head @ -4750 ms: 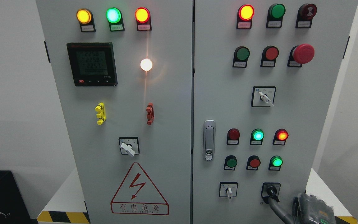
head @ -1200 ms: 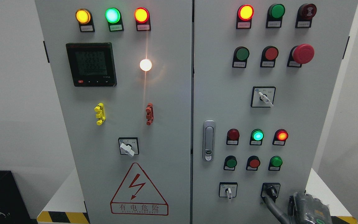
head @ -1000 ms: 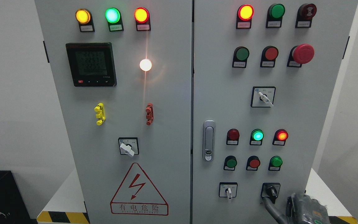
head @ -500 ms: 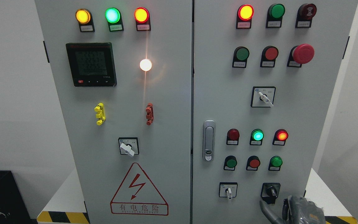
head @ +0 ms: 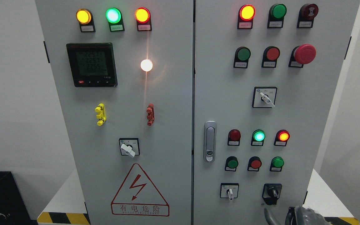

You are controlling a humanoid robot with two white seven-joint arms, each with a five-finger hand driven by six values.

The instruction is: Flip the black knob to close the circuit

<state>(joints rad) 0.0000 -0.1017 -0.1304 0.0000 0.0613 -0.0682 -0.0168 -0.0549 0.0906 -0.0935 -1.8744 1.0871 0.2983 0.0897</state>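
The black knob (head: 272, 191) sits in a black square plate at the bottom right of the grey cabinet's right door (head: 292, 118). Nothing touches it. My right hand (head: 303, 215) shows only at the bottom edge, below and right of the knob. One grey finger (head: 267, 215) points up just under the plate, and the hand holds nothing. The green lamp (head: 277, 162) above the knob is dark. My left hand is out of view.
A white-handled selector (head: 230, 191) sits left of the knob. Lit green (head: 258, 136) and red (head: 283, 136) lamps are higher up. A door latch (head: 210, 141) sits by the seam. A red mushroom button (head: 305, 53) juts out at the upper right.
My right hand has dropped from the black knob towards the bottom edge, and its finger has left the knob. The green lamp above the knob, lit 4.8 s ago, is now dark.
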